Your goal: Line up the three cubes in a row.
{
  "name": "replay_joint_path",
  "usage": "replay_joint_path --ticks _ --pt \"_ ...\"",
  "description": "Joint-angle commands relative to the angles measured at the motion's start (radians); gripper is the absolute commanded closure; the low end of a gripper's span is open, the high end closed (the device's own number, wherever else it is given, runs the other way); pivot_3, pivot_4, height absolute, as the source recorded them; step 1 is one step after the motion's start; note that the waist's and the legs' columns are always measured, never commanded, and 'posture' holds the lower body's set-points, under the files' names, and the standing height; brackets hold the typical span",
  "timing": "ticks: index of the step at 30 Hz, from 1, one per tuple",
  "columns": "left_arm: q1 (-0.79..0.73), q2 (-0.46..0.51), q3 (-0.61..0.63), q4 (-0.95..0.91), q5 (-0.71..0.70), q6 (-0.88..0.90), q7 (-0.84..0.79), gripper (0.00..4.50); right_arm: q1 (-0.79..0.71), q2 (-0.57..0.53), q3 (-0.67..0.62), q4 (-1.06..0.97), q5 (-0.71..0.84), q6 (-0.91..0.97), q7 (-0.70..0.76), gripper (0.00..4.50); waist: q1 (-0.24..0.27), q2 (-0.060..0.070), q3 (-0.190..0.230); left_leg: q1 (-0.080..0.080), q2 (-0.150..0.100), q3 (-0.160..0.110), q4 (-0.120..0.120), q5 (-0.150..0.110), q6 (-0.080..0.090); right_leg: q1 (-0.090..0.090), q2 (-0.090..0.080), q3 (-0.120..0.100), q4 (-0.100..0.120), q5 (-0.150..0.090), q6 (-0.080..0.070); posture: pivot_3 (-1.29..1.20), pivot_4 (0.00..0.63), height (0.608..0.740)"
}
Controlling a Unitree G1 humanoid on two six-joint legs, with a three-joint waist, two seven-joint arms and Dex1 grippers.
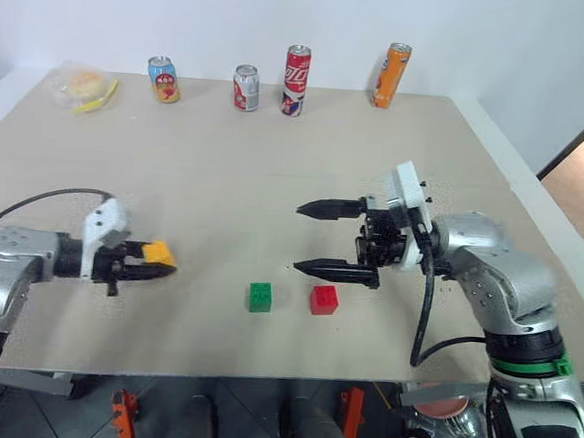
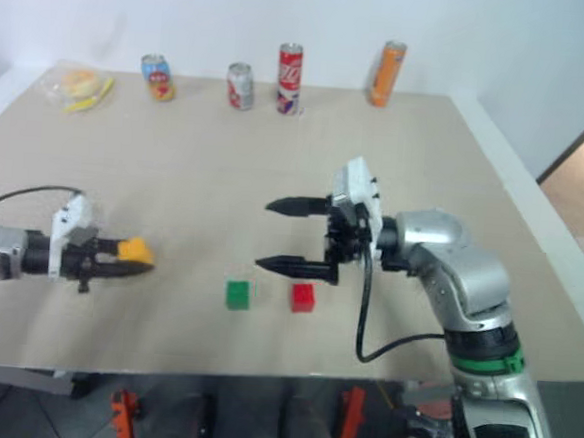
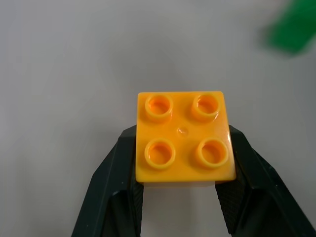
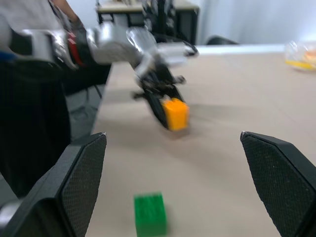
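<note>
1. Left gripper (image 1: 148, 266) jaws clamped on the yellow-orange cube (image 3: 183, 137), one black finger (image 3: 116, 187) on each side face, studs facing the wrist camera; the cube sticks out past the fingertips, just above the bench (image 1: 276, 168).
2. Right gripper (image 1: 316, 239) jaws spread wide, nothing between them; they point toward the left gripper, held above the bench.
3. Green cube (image 1: 259, 297) on the bench, between the two grippers, just below the right jaws' lower fingertip and a bit to the left gripper's side.
4. Red cube (image 1: 323, 299) on the bench directly under the right jaws' lower finger, just beside the green cube, a small gap between them, the two roughly side by side.
5. Held cube well apart from the green one, on the far side from the red.
6. Far past both jaws at the bench's back edge: four drink cans (image 1: 297, 80) in a loose row, upright or slightly tilted.
7. Back corner on the left gripper's side: clear plastic bag with something yellow (image 1: 81, 87).
</note>
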Motion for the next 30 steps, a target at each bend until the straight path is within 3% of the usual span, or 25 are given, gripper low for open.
replay_joint_path --ticks 1,8,19,30 --pt "0.005 0.01 -0.052 -0.124 -0.019 0.016 -0.03 3.14 0.002 -0.032 -0.038 -0.019 0.005 -0.013 0.025 0.0 -0.001 0.0 0.0 0.0 0.0 0.0 0.0 0.0 0.0 0.0 0.001 0.0 0.0 0.0 0.0 0.0 0.15 0.74" --pt "-0.048 -0.005 -0.186 -0.097 0.062 -0.067 -0.072 3.14 0.004 -0.05 -0.044 -0.028 -0.001 -0.008 0.021 0.0 -0.002 0.0 0.0 0.003 0.001 -0.001 0.0 0.0 0.0 0.001 0.003 0.002 0.001 0.001 -0.001 0.0 0.15 0.74" --pt "-0.095 -0.007 -0.217 0.049 0.113 -0.172 -0.134 3.14 0.059 -0.074 -0.065 -0.093 0.022 0.017 -0.004 0.0 -0.001 0.0 0.0 0.001 0.001 0.0 0.0 0.0 0.0 0.0 0.003 0.002 0.0 0.0 0.0 0.0 0.15 0.74" --pt "-0.089 -0.033 -0.221 0.066 0.134 -0.199 -0.122 3.14 0.05 -0.072 -0.069 -0.087 0.034 0.027 -0.007 0.0 -0.001 0.0 0.0 0.001 0.001 0.0 0.001 0.0 0.0 0.0 0.003 0.003 0.0 0.001 0.0 0.0 0.15 0.74"
